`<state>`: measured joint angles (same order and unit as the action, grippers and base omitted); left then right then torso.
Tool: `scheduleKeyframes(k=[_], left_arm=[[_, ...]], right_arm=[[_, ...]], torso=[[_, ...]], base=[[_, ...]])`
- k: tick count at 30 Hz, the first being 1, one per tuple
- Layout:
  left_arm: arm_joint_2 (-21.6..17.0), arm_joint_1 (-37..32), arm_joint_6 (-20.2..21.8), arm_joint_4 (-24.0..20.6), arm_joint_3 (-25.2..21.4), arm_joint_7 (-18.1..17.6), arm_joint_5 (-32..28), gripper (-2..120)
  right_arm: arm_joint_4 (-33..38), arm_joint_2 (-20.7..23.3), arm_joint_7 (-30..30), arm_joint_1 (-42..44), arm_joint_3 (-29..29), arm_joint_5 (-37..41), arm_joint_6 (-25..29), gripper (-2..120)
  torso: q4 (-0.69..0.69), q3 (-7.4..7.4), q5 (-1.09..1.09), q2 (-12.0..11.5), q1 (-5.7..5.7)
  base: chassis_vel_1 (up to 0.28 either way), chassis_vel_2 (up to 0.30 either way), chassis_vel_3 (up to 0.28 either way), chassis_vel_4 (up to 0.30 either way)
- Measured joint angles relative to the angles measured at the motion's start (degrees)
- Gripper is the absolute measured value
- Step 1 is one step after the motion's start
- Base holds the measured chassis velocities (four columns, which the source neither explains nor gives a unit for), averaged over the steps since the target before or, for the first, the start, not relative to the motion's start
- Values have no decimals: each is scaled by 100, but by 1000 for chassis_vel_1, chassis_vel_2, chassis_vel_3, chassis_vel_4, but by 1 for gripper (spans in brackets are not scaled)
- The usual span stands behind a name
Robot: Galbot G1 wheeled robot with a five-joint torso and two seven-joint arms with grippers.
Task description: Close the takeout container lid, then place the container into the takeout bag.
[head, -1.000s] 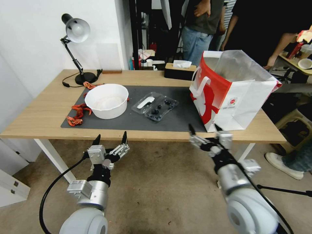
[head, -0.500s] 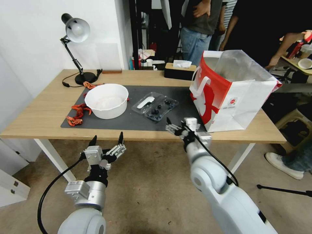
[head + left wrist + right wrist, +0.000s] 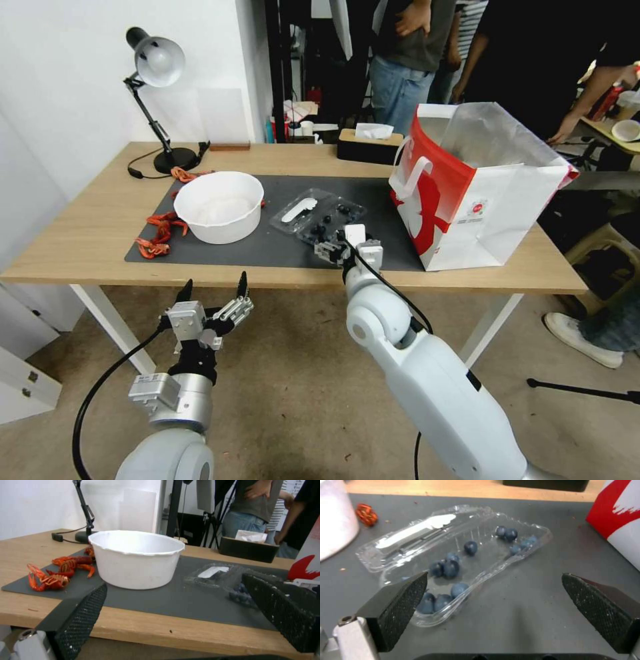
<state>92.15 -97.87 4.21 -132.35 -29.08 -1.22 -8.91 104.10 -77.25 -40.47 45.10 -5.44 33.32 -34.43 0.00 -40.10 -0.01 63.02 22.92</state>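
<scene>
The takeout container [image 3: 329, 225] lies open on the dark mat, several blueberries in its tray [image 3: 476, 555]. Its lid [image 3: 298, 208] is folded flat beside the tray toward the white bowl, white label up [image 3: 416, 530]. My right gripper [image 3: 333, 248] hovers open at the container's near end; in the right wrist view one finger [image 3: 400, 600] is over the tray's near corner and the other stands over bare mat, nothing between them [image 3: 493, 580]. The red-and-white takeout bag [image 3: 467, 193] stands open to the right. In front of the table's front edge my left gripper [image 3: 215, 283] waits open.
A large white bowl [image 3: 219, 207] sits left of the container, with red crayfish [image 3: 159, 235] beside it. A desk lamp [image 3: 157, 100] and a dark tissue box [image 3: 369, 143] stand at the back. People stand behind the table.
My right arm has swung left and forward, from above the table edge in front of the bag to the container's near end. The left gripper has sunk slightly.
</scene>
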Motion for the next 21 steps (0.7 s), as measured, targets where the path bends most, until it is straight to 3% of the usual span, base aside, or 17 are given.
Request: scheduleKeyframes(k=[21], left_arm=[[0,-9,-129,75,2,-14,8,100]], right_arm=[[-352,-169,-442,-303,-19,451,-414,100]], torso=[[0,0,0,1,0]], base=[[0,0,0,0]])
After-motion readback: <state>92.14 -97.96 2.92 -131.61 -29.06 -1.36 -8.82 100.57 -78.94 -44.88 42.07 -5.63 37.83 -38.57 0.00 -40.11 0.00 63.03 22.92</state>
